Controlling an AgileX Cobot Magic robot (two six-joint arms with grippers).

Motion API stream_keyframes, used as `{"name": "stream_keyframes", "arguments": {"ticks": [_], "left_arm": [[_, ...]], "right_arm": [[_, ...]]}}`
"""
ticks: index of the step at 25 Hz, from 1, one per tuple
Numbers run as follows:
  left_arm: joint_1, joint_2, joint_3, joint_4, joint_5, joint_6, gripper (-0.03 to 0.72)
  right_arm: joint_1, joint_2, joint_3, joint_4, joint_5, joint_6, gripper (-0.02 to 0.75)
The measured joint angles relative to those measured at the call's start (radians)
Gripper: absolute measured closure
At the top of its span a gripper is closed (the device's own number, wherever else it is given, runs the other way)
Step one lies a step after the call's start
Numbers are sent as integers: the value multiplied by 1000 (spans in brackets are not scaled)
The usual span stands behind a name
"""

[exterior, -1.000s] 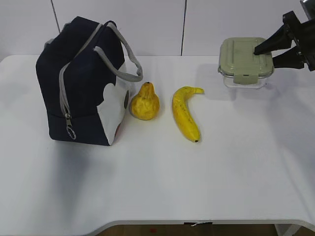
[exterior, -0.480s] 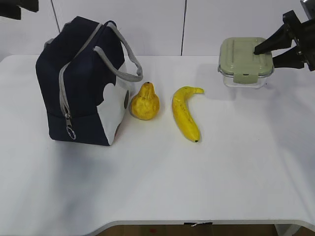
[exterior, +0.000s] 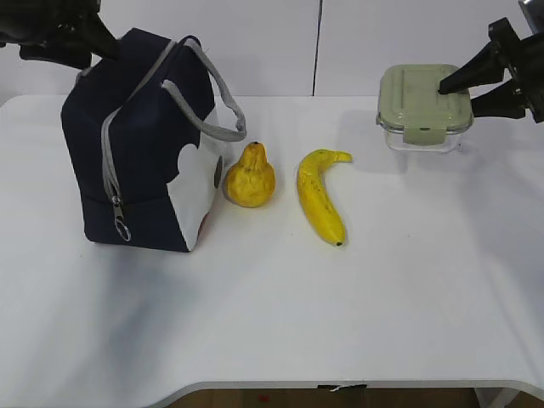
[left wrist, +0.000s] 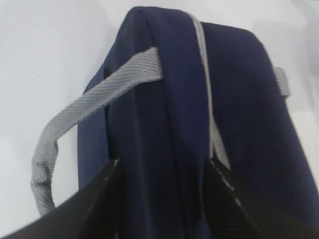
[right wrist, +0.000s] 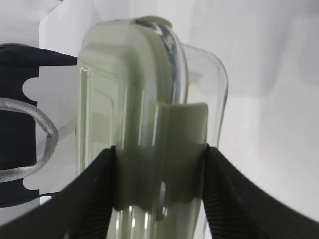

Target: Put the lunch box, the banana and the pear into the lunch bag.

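Observation:
The navy lunch bag stands at the left with its grey zipper undone, the pull low on the front. My left gripper hovers open just above the bag's top, jaws either side of the top panel. The pear sits beside the bag's white panel, and the banana lies to its right. The lunch box is at the back right. My right gripper holds its right end, fingers pressed on both sides of the green lid clip.
A grey webbing handle hangs off the bag's side near my left gripper. The white table ends at a wall behind and a curved front edge.
My left gripper has come into view from the upper left and moved right to above the bag's top. The right gripper and the lunch box have not moved.

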State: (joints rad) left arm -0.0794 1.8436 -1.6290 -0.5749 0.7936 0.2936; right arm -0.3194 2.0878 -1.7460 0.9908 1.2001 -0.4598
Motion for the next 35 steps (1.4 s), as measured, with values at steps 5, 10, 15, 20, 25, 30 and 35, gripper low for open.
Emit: {"name": "stream_keyframes", "arguments": {"ticks": [5,10,15,20,25,30,35], "left_arm": [[-2,32,-2,2,-22,3,300],[-12,48,-2,-2,-26,3,499],[-16,48,-2,-17,-28,5,685],[-16,48,-2,-76,-31,20,690],[-28,21,-2,-80,-32,-12,692],[-38,-33,-2,-59,-32,-75,692],[-92,-68,-2,71,-32,-174,692]], "right_arm": [[0,0,0,-4,0,0,341],[0,0,0,-6,0,0,342],[0,0,0,-4,0,8,342],[11,-16,0,-2,0,54,342],[48,-60,0,2,0,97,342],[112,-97,0,2,2,138,342],[210,-107,-27,1,13,178,342]]}}
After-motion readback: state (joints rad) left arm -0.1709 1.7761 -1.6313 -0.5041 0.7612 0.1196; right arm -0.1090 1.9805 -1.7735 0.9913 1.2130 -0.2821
